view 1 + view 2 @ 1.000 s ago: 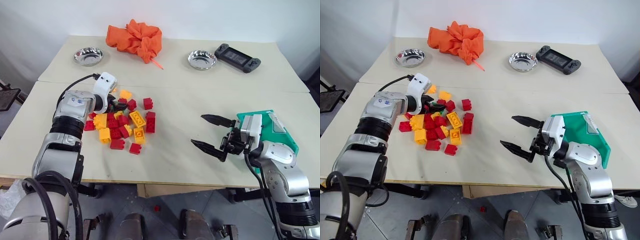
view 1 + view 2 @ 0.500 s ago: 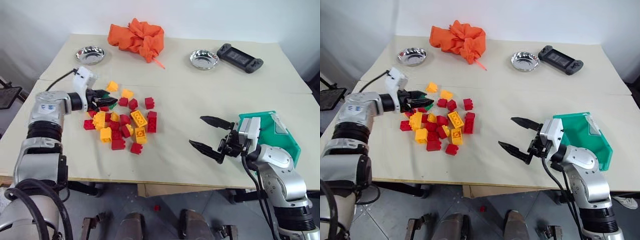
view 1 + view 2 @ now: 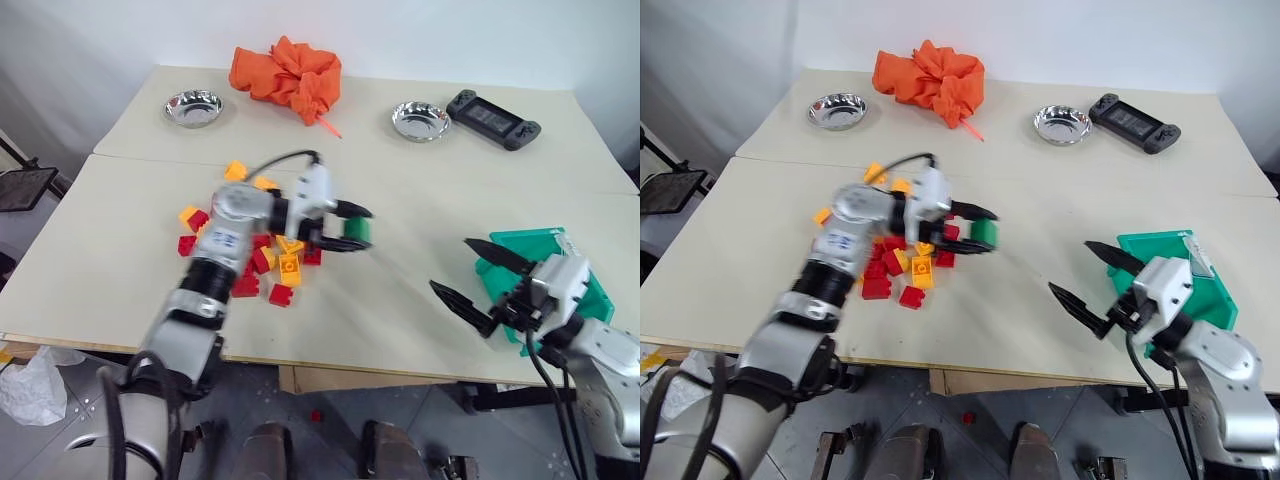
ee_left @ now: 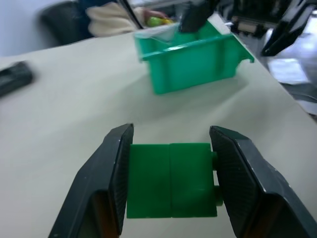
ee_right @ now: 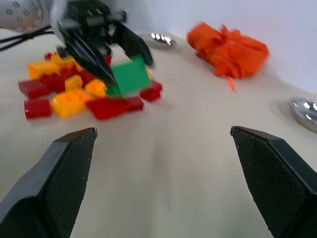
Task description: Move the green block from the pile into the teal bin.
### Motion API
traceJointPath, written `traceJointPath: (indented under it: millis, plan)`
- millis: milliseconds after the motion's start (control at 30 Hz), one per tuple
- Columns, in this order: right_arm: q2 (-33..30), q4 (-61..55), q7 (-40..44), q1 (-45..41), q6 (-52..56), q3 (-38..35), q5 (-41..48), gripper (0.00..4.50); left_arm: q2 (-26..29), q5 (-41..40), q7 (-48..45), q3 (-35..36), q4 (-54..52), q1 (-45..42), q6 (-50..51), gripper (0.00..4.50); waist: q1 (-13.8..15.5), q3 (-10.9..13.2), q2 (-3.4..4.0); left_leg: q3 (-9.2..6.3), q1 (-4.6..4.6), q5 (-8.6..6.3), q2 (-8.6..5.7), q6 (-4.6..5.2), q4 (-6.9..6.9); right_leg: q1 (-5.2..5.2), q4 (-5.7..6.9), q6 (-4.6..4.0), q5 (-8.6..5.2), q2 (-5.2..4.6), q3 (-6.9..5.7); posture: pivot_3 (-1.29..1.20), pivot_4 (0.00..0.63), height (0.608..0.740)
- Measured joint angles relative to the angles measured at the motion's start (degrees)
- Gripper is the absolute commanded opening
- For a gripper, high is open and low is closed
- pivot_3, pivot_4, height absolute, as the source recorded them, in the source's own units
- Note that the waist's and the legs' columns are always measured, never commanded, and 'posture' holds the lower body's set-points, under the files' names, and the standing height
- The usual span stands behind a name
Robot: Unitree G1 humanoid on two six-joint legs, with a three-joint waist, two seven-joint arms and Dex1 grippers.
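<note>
The small bright-green studded plastic brick (image 4: 171, 179) is being gripped by the left pincer (image 3: 352, 229) above the pale worktop (image 3: 400, 290), beside the red and yellow-orange brick pile (image 3: 262, 262); the right pincer (image 3: 478, 281) is being held spread wide before the teal plastic bin (image 3: 545, 243).

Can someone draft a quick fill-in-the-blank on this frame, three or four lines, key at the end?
1. The left gripper is shut on the ____ block.
2. The right gripper, just in front of the teal bin, has its jaws ____.
3. The pile holds red and ____ bricks.
4. The orange cloth lies between two steel ____.

Missing words: green; open; yellow-orange; bowls
</note>
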Motion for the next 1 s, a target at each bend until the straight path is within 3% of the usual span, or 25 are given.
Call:
traceJointPath:
  millis: [100, 133, 333, 433, 600, 767, 1000]
  plan:
    - [-0.24, -4.55, -1.82, 4.11, 1.21, -3.05, 0.6, 4.5, -6.78, 3.61, 5.57, -2.01, 9.31, -3.1, -2.25, 2.12, -0.39, 0.01, -0.02, 0.01, 0.0, -0.01, 0.0, 0.01, 0.03, 0.02, -0.03, 0.02, 0.01, 0.0, 0.0, 0.0, 0.15, 0.74]
    - [-0.24, -6.01, -2.52, 5.08, 1.59, -3.79, 0.81, 4.5, -8.26, 4.38, 6.77, -2.55, 11.78, -3.93, -2.36, 2.84, -0.52, 0.01, -0.02, 0.01, 0.02, -0.01, 0.0, 0.02, 0.02, 0.02, -0.04, 0.02, 0.01, 0.0, 0.01, 0.0, 0.15, 0.74]
    - [-0.2, -14.09, -6.35, 11.76, 4.95, -6.72, 3.4, 4.5, -11.83, 4.55, 6.27, -1.17, 17.58, -4.98, -4.06, 4.46, -0.41, 0.01, -0.01, 0.01, -0.02, -0.03, 0.01, 0.06, 0.02, 0.0, -0.08, 0.02, 0.01, 0.0, 0.01, 0.0, 0.15, 0.74]
    - [-1.45, -14.92, -6.99, 13.63, 7.52, -8.41, 4.4, 4.5, -10.43, 3.11, 3.57, 0.42, 17.33, -4.94, -2.3, 4.46, -0.39, 0.01, -0.01, 0.01, -0.01, -0.05, 0.01, 0.09, 0.04, 0.01, -0.07, 0.02, 0.01, 0.0, 0.01, 0.0, 0.15, 0.74]
    - [-4.57, -14.79, -7.56, 12.59, 12.98, -9.67, 6.22, 4.5, -3.34, -1.76, -1.21, 5.81, 9.79, -0.67, -2.13, 4.46, -0.76, -0.02, 0.05, 0.0, 0.03, -0.05, 0.03, 0.09, 0.02, -0.01, 0.01, 0.0, 0.01, 0.0, 0.04, 0.0, 0.15, 0.74]
    - [-7.53, -13.92, -13.94, 1.79, 25.17, -1.58, 7.36, 4.5, 6.86, -10.09, -6.46, 12.2, -6.97, 11.05, 0.98, 4.46, -1.37, -0.01, 0.09, -0.06, 0.03, -0.05, 0.06, 0.09, 0.09, -0.01, 0.14, -0.02, 0.01, 0.0, 0.04, 0.0, 0.15, 0.74]
    - [-6.23, -7.3, -25.36, -16.46, 44.82, 8.37, 8.01, 4.5, 19.18, -14.97, -4.89, 15.49, -32.01, 29.46, 11.49, 4.46, -0.63, 0.0, 0.12, -0.14, -0.02, -0.07, 0.05, 0.07, 0.12, -0.01, 0.11, -0.03, 0.01, -0.02, 0.02, 0.0, 0.15, 0.74]
